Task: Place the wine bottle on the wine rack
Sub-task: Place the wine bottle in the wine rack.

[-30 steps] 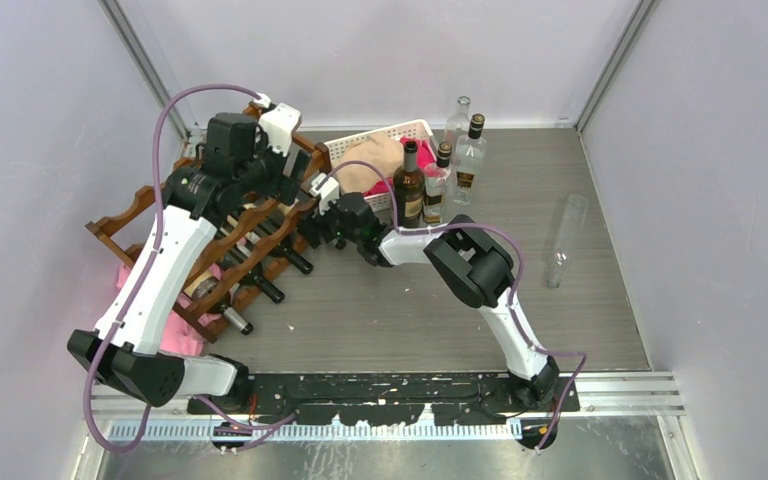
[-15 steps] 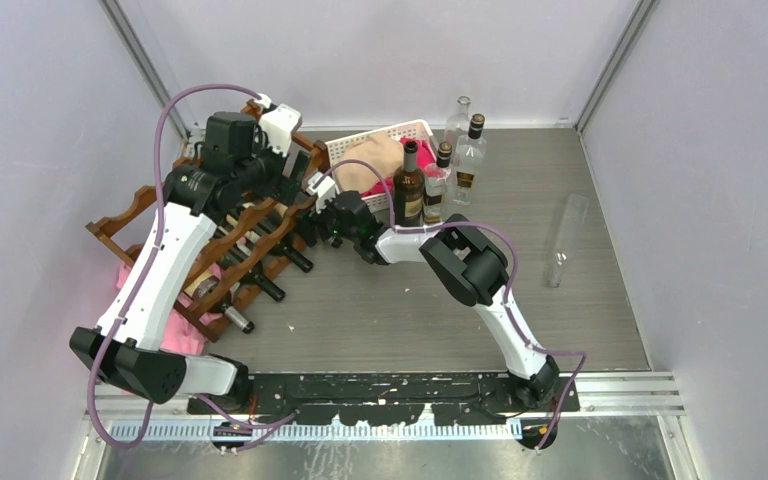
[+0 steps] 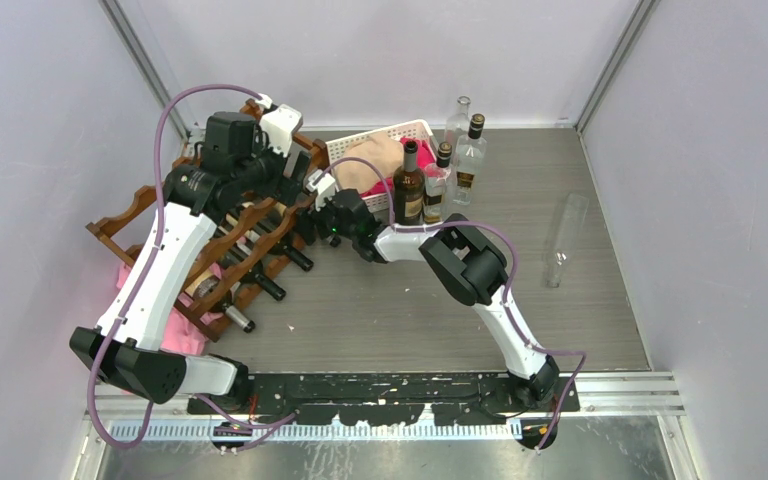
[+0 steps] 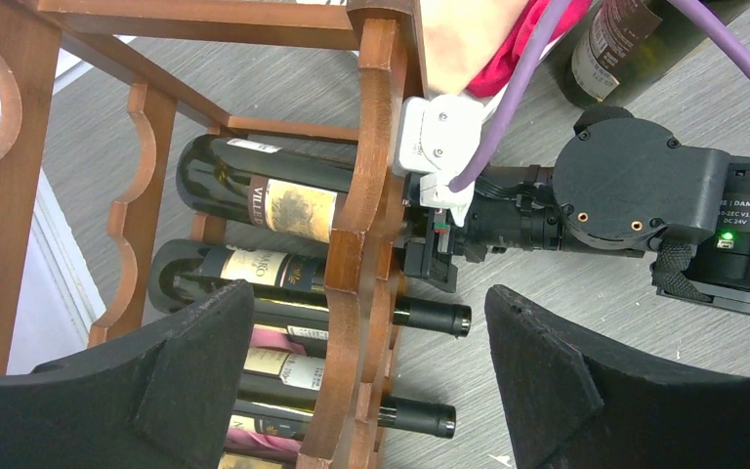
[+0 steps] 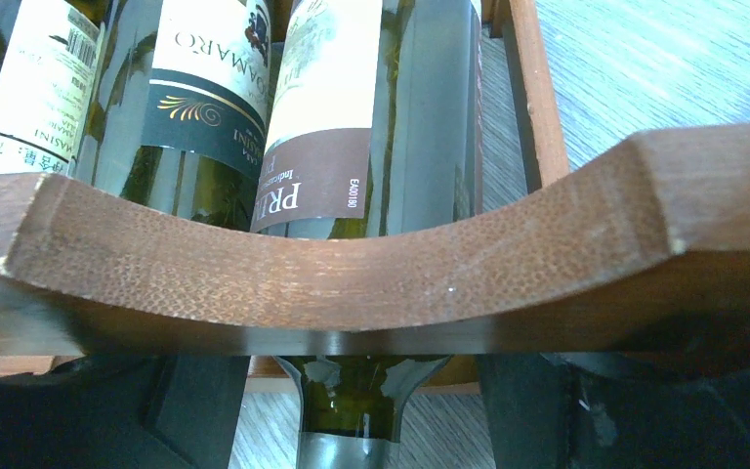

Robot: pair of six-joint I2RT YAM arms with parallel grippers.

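Note:
The reddish-brown wine rack [image 3: 120, 218] stands at the left with several dark bottles lying in it. My right gripper [image 3: 318, 218] is at the rack's right side. In the right wrist view its jaws [image 5: 352, 425] are open on either side of the neck of a green wine bottle [image 5: 371, 117], with a gap on each side. That bottle lies in the rack behind the scalloped rail [image 5: 352, 283]. My left gripper [image 3: 295, 182] hovers over the rack's top, open and empty [image 4: 369, 298]. The left wrist view shows the bottle [image 4: 254, 191] and the right gripper [image 4: 439, 259] below it.
Several upright bottles [image 3: 409, 185] stand beside a white basket [image 3: 415, 128] holding tan and pink cloth at the back. A clear tall glass [image 3: 563, 240] lies on its side at the right. Bottle necks [image 3: 295, 258] stick out of the rack's front. Pink cloth [image 3: 175, 335] lies under the rack.
My right gripper has moved a little left and back, closer to the rack's rail. The left arm has stayed nearly still.

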